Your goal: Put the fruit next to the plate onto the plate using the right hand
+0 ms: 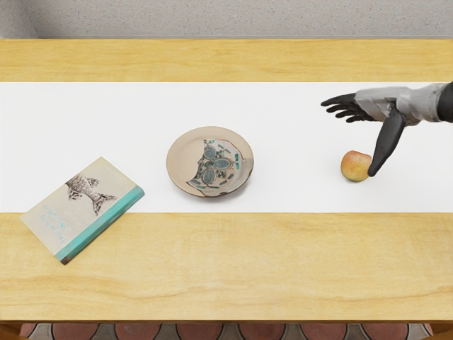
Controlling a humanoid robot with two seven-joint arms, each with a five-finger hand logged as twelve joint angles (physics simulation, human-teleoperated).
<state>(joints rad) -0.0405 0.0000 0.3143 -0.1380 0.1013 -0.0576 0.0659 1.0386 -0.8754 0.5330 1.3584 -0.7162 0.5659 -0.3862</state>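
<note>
A small red-yellow apple (pixel 354 166) lies on the white table runner (pixel 106 120), well to the right of the plate. The plate (pixel 210 161) is beige with a green-and-red pattern and has nothing on it. My right hand (pixel 362 120) comes in from the right edge and hovers just above and behind the apple. Its fingers (pixel 340 105) are spread and point left, while the thumb (pixel 386 145) hangs down beside the apple's right side. The hand holds nothing. The left arm does not show.
A book (pixel 83 207) with a teal spine and a fish drawing lies at the left, half on the runner and half on the wooden table (pixel 226 262). The table's front edge runs along the bottom of the view.
</note>
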